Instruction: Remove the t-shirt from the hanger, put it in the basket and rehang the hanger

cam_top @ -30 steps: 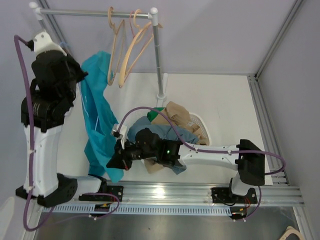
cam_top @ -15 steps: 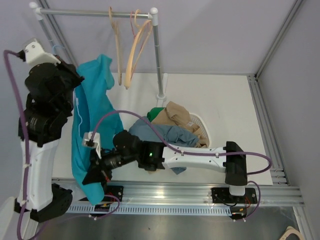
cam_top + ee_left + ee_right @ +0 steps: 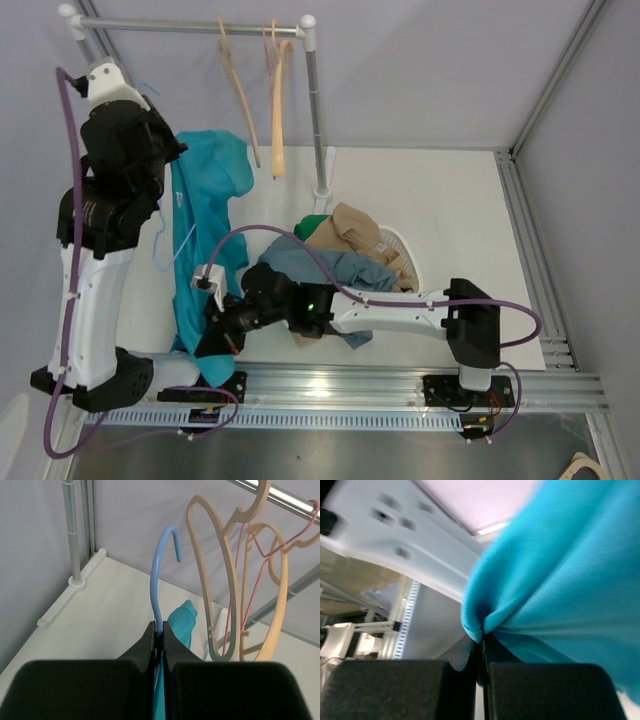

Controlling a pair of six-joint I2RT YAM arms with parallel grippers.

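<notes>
One limp, light teal t-shirt (image 3: 205,240) drapes from the blue hanger (image 3: 159,575) over the worktop (image 3: 440,200) at left. Pulled by its lower edge, it should slide off. The right pincer (image 3: 481,639) pinches that edge and the left pincer (image 3: 159,632) clamps the hook.

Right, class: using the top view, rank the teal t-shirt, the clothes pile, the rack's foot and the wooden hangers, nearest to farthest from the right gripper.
1. teal t-shirt, pinched in the right gripper, front left.
2. clothes pile, centre, in the basket.
3. rack's foot, behind the pile.
4. wooden hangers, on the rail at the back.
</notes>
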